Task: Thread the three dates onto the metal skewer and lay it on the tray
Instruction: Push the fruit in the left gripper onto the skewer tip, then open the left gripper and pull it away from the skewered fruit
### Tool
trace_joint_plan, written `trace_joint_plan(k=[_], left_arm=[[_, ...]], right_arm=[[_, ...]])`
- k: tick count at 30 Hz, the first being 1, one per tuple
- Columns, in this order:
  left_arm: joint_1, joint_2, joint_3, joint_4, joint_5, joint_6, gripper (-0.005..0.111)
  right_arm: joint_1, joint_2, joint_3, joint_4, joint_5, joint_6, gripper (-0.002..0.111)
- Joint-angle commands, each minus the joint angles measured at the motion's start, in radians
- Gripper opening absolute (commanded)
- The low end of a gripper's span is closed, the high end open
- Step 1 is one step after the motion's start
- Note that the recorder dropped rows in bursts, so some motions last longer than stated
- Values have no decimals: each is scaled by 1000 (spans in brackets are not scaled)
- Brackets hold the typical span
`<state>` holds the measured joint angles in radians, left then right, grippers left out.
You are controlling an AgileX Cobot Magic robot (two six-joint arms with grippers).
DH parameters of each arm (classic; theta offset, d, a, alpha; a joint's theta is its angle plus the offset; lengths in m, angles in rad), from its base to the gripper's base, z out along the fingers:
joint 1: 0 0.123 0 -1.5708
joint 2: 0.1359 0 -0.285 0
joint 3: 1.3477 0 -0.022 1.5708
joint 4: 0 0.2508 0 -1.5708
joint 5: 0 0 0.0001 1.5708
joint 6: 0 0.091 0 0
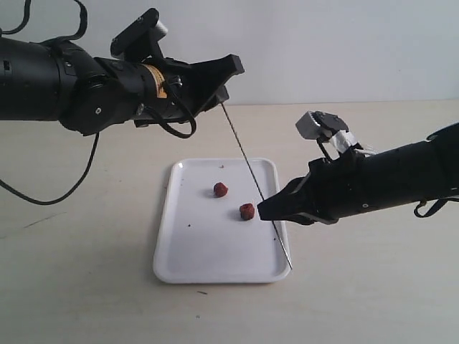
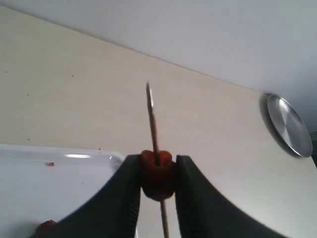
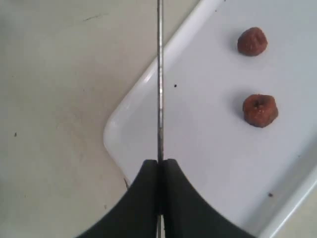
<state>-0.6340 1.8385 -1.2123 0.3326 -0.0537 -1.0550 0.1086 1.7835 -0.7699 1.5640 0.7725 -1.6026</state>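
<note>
The metal skewer (image 1: 247, 169) slants from my left gripper (image 1: 219, 92), high above the table, down to my right gripper (image 1: 264, 208) over the tray's right edge. My left gripper (image 2: 158, 171) is shut on a date (image 2: 157, 174) with the skewer (image 2: 152, 124) running through it and its tip poking out beyond. My right gripper (image 3: 159, 163) is shut on the skewer (image 3: 160, 79). Two more dates (image 1: 220, 189) (image 1: 247, 211) lie loose on the white tray (image 1: 193, 251); the right wrist view shows these dates (image 3: 252, 41) (image 3: 260, 109) too.
A round silver metal dish (image 2: 290, 125) lies on the beige table, seen only in the left wrist view. The tray (image 3: 208, 163) sits mid-table, with bare tabletop around it.
</note>
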Motion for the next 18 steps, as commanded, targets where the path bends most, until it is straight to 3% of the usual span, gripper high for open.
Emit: trace_joint_plan(k=[1,16,18], left_arm=[[-19,1,0,12,-2,4,25],[-56,1,0,32,6,4,25],[-56,1,0,76,6,9,29]], right_arm=[[-4,-5,-36,50,1,-18,0],[-4,-5,-175,13,14,87,0],[-4,-5,-177,13,12,87,0]])
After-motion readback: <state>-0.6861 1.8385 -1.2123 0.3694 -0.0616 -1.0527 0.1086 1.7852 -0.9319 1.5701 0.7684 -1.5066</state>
